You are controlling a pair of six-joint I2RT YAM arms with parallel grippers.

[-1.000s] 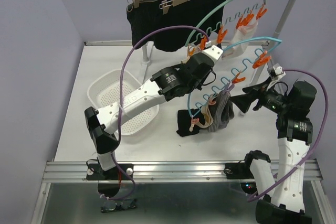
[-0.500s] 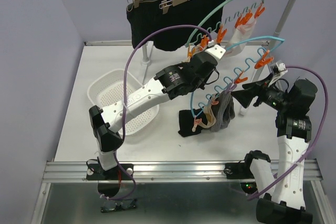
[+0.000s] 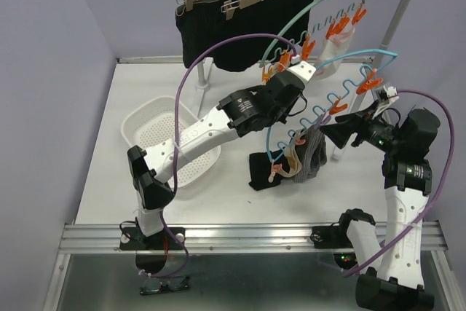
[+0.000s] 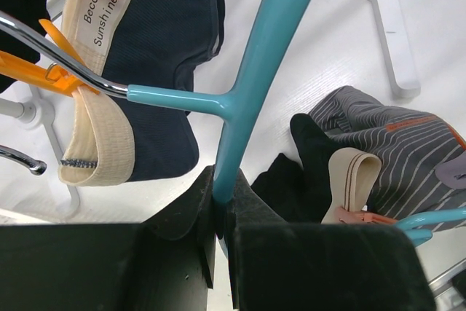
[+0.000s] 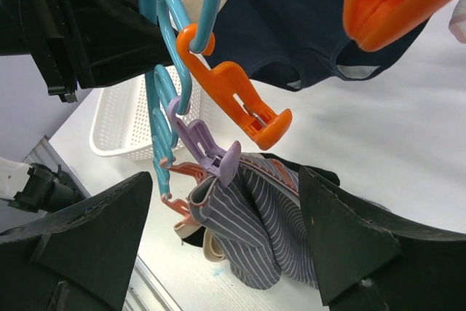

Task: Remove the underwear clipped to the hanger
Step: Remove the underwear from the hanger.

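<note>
Toward the right side of the white desk (image 3: 102,187), the right claw (image 5: 226,194) stands spread wide and empty, facing grey-striped cloth underwear (image 5: 255,231) pegged to a wavy teal hanger (image 5: 156,107). Farther in, the left claw (image 4: 220,216) is clenched on a teal plastic bar (image 4: 255,71), with navy underwear (image 4: 160,49) hanging beside it. Two black boxer shorts (image 3: 211,34) hang rearmost.
</note>
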